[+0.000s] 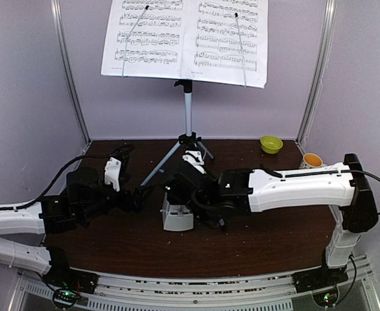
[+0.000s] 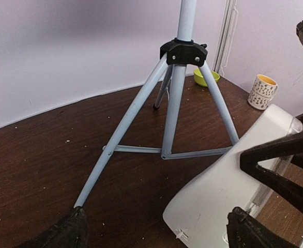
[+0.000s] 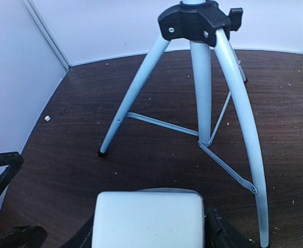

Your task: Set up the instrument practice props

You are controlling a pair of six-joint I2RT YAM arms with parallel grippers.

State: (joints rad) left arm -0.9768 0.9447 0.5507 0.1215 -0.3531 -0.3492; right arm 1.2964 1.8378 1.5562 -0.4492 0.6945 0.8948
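The silver tripod music stand [image 1: 187, 110] stands at the back middle of the table, with two sheet-music pages [image 1: 187, 39] on its desk. Its legs show in the left wrist view [image 2: 175, 103] and the right wrist view [image 3: 203, 88]. The white metronome [image 1: 177, 217] is in front of the tripod, and my right gripper [image 1: 189, 194] is shut on it. In the right wrist view it fills the gap between the fingers [image 3: 149, 219]. My left gripper [image 1: 140, 194] is open and empty just left of the metronome [image 2: 229, 175], both fingertips well above the tripod's feet.
A small yellow-green bowl [image 1: 271, 144] and a white mug with orange inside [image 1: 312, 160] stand at the back right; both show in the left wrist view, bowl [image 2: 206, 77] and mug [image 2: 262, 92]. Purple walls close in the table.
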